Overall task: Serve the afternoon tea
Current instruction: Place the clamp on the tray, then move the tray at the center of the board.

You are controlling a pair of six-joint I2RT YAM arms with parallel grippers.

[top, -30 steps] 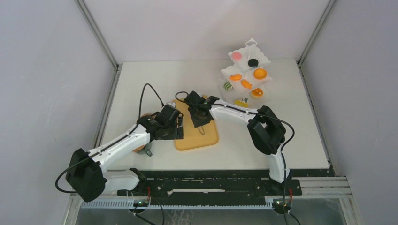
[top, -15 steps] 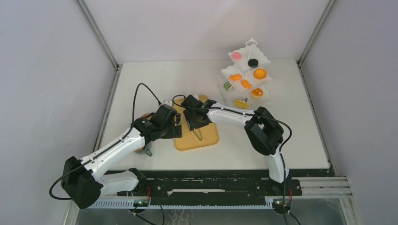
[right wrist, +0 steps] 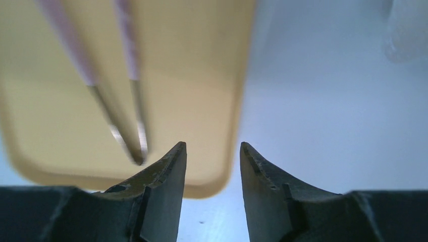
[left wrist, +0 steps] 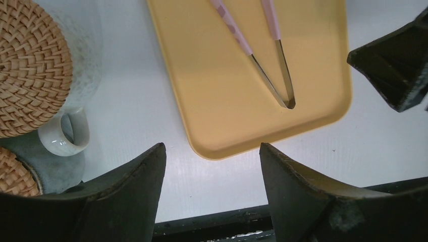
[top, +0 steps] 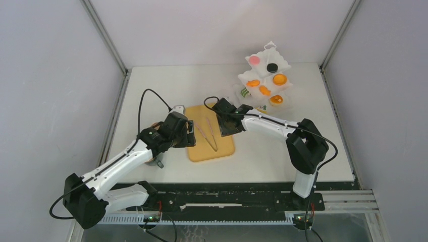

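**Tea pastries on the stand, both grippers empty**

Left gripper (left wrist: 212,151) released, jaws wide, above bare table just beside the yellow board (left wrist: 227,111). Right gripper (right wrist: 213,148) likewise released, nothing held, over the board's right edge. Pink tongs (left wrist: 278,50) flat on the board. Toy pastries (top: 279,78) on the white tiered stand (top: 265,53), upper right overhead. Mug (left wrist: 63,133) and woven wicker coasters (left wrist: 30,65) at wrist-view left.

The left arm (top: 121,159) and right arm (top: 266,123) have white shells, bulky black joints and thin black cables; left claw (left wrist: 212,151) and right claw (right wrist: 213,147) are matte black.
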